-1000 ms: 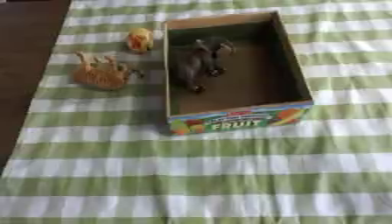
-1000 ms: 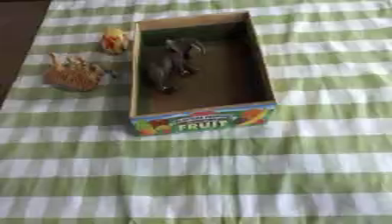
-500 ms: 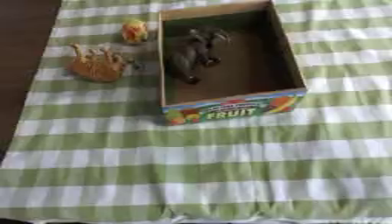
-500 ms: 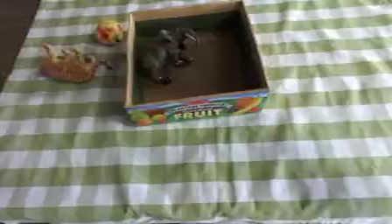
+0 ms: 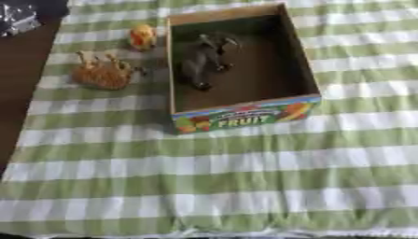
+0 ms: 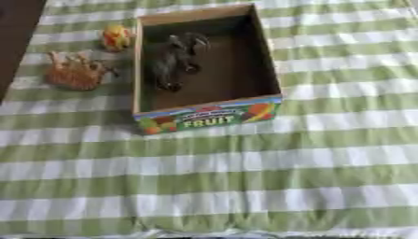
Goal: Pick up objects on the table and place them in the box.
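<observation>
A cardboard box with "FRUIT" printed on its front stands on the green-and-white checked cloth. Inside it, toward the left wall, lies a grey animal figure. Outside the box on its left rests an orange-brown animal figure on the cloth. Farther back, near the box's far left corner, stands a small yellow-and-orange toy. One of my hands shows in the left view.
The checked cloth ends at a dark table strip on the left. Its near edge runs along the bottom. One of my hands shows at the far left corner.
The whole picture has shifted, with the box and toys sitting higher and the cloth's near edge coming into view; the camera moved. The objects keep their places relative to each other.
</observation>
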